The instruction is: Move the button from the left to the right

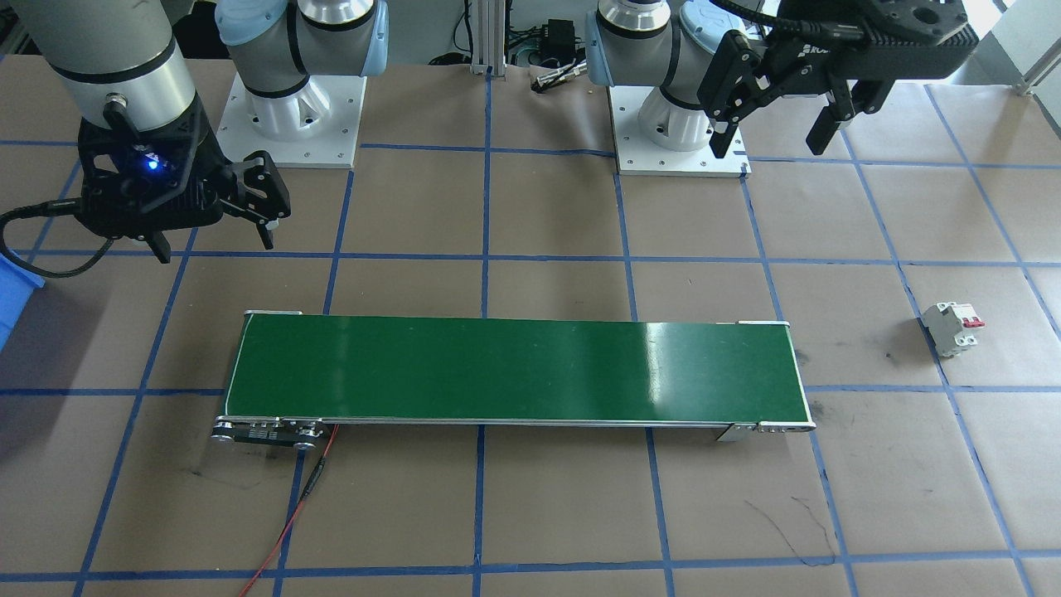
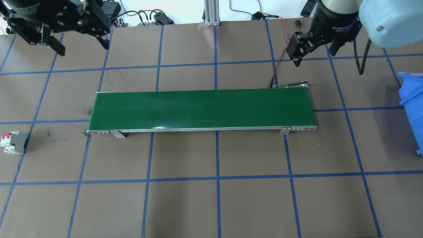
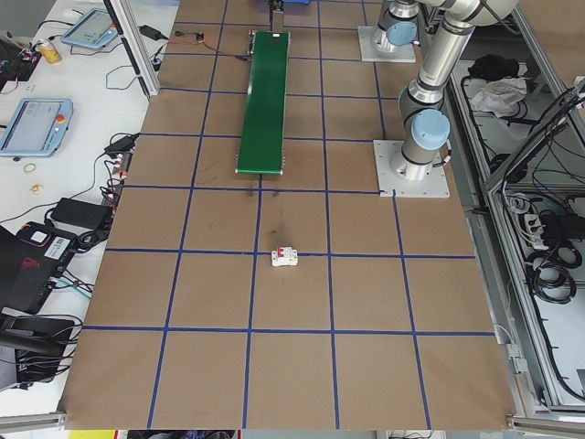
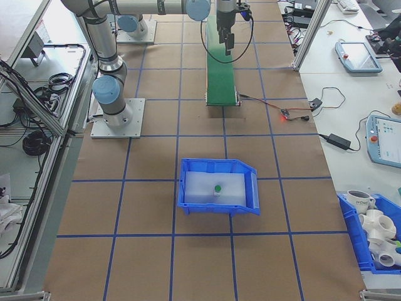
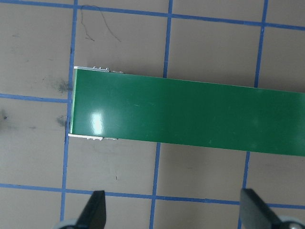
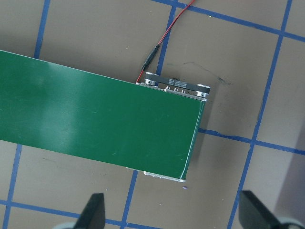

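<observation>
Your button already sits in the blue bin on the robot's right side, standing on the bin floor, green part up; it shows only in the right side view, too small to judge its long axis. The bin lies well apart from the belt, beyond its right end. Your right hand hangs above that end, nearer the button than the left hand above the other end; both hands are spread wide and carry nothing. The breaker lies on the table far left.
</observation>
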Motion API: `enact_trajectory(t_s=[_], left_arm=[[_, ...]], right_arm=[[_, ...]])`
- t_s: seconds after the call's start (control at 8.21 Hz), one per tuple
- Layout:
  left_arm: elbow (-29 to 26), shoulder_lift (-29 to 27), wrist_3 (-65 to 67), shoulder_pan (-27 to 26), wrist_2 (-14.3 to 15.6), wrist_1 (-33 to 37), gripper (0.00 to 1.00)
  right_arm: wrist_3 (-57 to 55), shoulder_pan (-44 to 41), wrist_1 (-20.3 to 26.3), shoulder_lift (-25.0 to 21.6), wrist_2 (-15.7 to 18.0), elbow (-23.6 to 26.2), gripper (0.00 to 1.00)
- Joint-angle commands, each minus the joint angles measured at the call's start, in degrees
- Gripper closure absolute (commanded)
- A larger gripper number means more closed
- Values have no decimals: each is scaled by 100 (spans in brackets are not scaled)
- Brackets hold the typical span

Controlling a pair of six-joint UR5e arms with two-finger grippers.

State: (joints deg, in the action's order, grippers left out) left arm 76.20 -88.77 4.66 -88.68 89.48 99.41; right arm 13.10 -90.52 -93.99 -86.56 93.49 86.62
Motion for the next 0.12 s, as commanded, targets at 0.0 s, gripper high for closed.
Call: enact_trajectory(t_s=[0.0], left_arm=[[0,0,0,0,8,0,0]], right_arm=[[35,-10,12,-1,12,13,0]])
